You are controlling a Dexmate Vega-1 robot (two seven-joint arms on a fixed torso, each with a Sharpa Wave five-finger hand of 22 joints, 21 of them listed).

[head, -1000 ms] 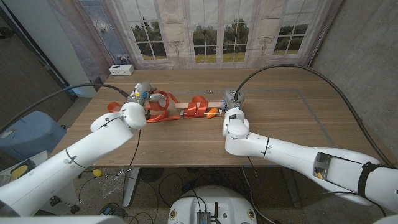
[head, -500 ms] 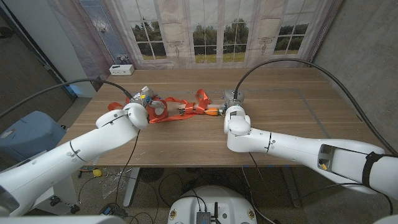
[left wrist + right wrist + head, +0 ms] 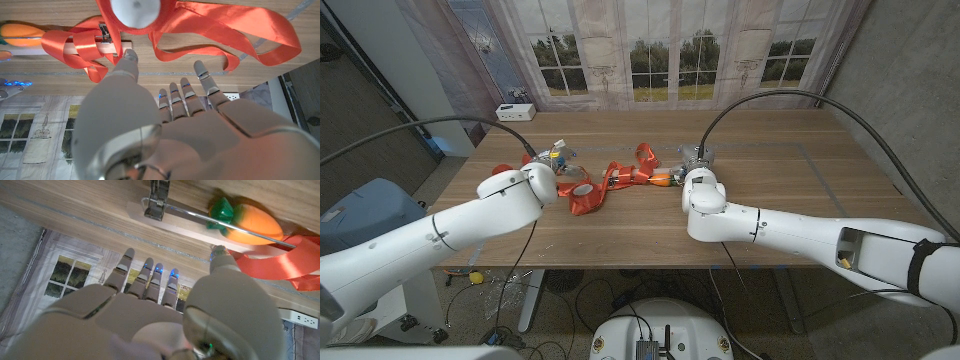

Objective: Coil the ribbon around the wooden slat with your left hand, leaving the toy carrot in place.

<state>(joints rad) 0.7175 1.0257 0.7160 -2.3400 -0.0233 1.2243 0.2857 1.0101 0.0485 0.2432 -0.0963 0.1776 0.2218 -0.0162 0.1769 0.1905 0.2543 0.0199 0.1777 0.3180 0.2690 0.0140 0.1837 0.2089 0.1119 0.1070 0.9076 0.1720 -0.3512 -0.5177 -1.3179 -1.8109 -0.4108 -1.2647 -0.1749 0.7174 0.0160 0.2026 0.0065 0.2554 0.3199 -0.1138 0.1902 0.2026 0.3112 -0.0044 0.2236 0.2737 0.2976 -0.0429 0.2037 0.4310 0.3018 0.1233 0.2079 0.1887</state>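
Head view: ribbon (image 3: 605, 183) loop now dropped nearer left hand (image 3: 546, 170).

No text, label or number seems legible on anything here.

Wooden slat (image 3: 642, 178): you see little; ribbon (image 3: 588, 190) wraps part of it.
Toy carrot (image 3: 248, 223): blurred in your right wrist view.
Left hand (image 3: 552, 160): open and empty.

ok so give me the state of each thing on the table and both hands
ribbon: partly wound on the slat, rest lying loose on the table
slat: lying flat on the table
carrot: lying beside the slat
left hand: fingers spread, holding nothing
right hand: fingers apart, holding nothing
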